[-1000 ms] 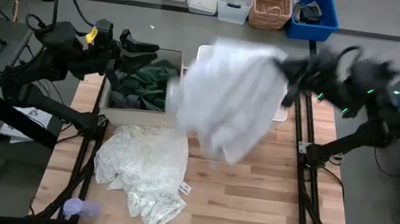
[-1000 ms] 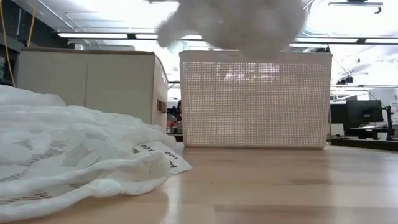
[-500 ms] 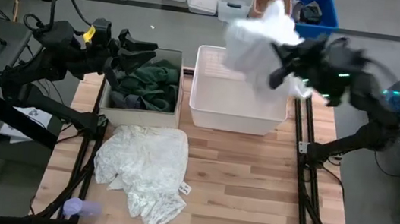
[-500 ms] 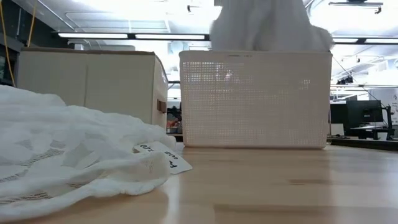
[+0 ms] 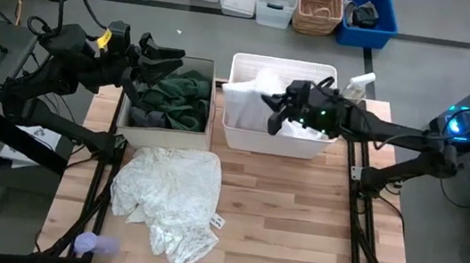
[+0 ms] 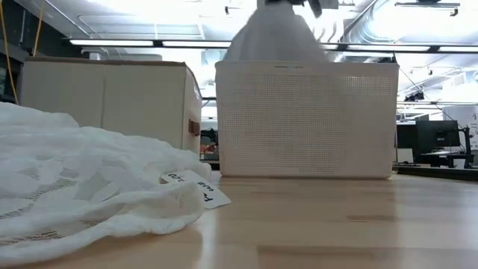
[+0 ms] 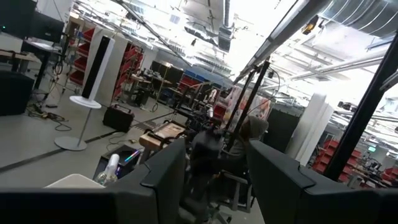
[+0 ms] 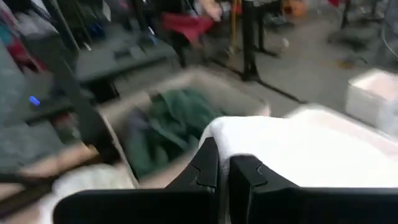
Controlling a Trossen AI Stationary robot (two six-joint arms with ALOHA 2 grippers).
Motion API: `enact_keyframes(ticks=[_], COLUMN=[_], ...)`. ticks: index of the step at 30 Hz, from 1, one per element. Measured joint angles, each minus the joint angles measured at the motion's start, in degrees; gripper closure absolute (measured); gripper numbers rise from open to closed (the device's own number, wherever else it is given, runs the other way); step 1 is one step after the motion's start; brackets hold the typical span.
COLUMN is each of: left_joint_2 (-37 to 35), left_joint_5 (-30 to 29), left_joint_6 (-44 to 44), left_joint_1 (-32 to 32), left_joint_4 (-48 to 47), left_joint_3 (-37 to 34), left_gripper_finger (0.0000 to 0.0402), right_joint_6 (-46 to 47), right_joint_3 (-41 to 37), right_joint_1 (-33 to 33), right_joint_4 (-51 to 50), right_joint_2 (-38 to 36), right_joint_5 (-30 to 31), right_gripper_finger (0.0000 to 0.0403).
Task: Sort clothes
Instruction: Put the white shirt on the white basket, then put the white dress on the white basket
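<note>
A white garment (image 5: 249,93) lies mostly inside the white plastic basket (image 5: 271,143) and rises in a peak (image 6: 272,37) to my right gripper (image 5: 272,109), which is shut on it above the basket. My left gripper (image 5: 172,56) hangs open over the beige fabric box (image 5: 162,138) and holds nothing (image 7: 214,180). In the box lie a dark green piece (image 5: 176,97) and a dark grey piece (image 5: 148,118). A white lace piece (image 5: 169,195) lies crumpled on the table in front of the box. My right gripper pinches a bunched fold of the white garment (image 8: 249,140) between its two fingers (image 8: 208,168). It comes from the table's right, slanting a little downward. The garment hangs below the fingers (image 6: 278,22) and its lower part rests inside the basket.
A paper tag (image 5: 217,223) sticks out from the lace piece. A purple object (image 5: 88,244) sits at the near left corner. A white bottle (image 5: 360,82) stands by the basket's far right corner. On the floor beyond the far edge stand a wicker basket (image 5: 318,7) and a blue bin (image 5: 370,18).
My right gripper has carried the white garment from high over the basket's near side toward the far edge. It then went down and toward the table's left over the basket. The garment hung spread in the air; now most of it has sunk into the basket.
</note>
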Motion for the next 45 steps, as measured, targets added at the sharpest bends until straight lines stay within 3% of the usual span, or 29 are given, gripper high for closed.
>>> enact_keyframes(ticks=[8,11,13,15,18,27,31,40,45], left_joint_2=[-0.6,-0.63,-0.63,-0.57,0.04,0.74,2.62,14.95,22.86], left_joint_5=[0.02,0.02,0.02,0.1,0.52,0.7,1.05,3.76,-0.09], left_joint_6=[-0.43,-0.45,-0.47,-1.1,-1.48,-0.48,6.67,5.63,2.39], left_joint_1=[0.02,0.02,0.02,0.02,0.02,-0.04,-3.28,-17.68,-24.47], left_joint_4=[-0.09,-0.19,-0.66,-1.37,-2.49,-4.75,-17.31,-43.87,-61.52], left_joint_3=[0.0,0.0,0.0,0.0,0.0,-0.02,0.06,0.13,-0.15], left_gripper_finger=[0.0241,0.0241,0.0241,0.0241,0.0241,0.0241,0.0241,0.0229,0.0199], right_joint_6=[2.28,5.61,4.69,2.29,1.73,0.19,-0.69,0.34,0.71], right_joint_3=[-0.91,-0.91,-0.91,-0.91,-0.91,-0.91,-0.91,-0.91,-0.91], right_joint_1=[-2.21,-2.96,-3.29,-3.58,-3.61,-3.64,-3.64,-3.61,-3.61], right_joint_4=[-16.82,-21.99,-23.42,-24.97,-26.79,-21.56,-17.44,-15.95,-10.9], right_joint_2=[-2.54,-2.8,-2.8,-2.78,-2.85,-6.62,-8.83,-12.94,-15.41], right_joint_5=[11.84,10.91,6.8,2.07,0.52,5.52,3.31,-5.22,-7.77], right_gripper_finger=[0.0403,0.0398,0.0384,0.0359,0.0305,0.0147,0.0122,0.0119,0.0119])
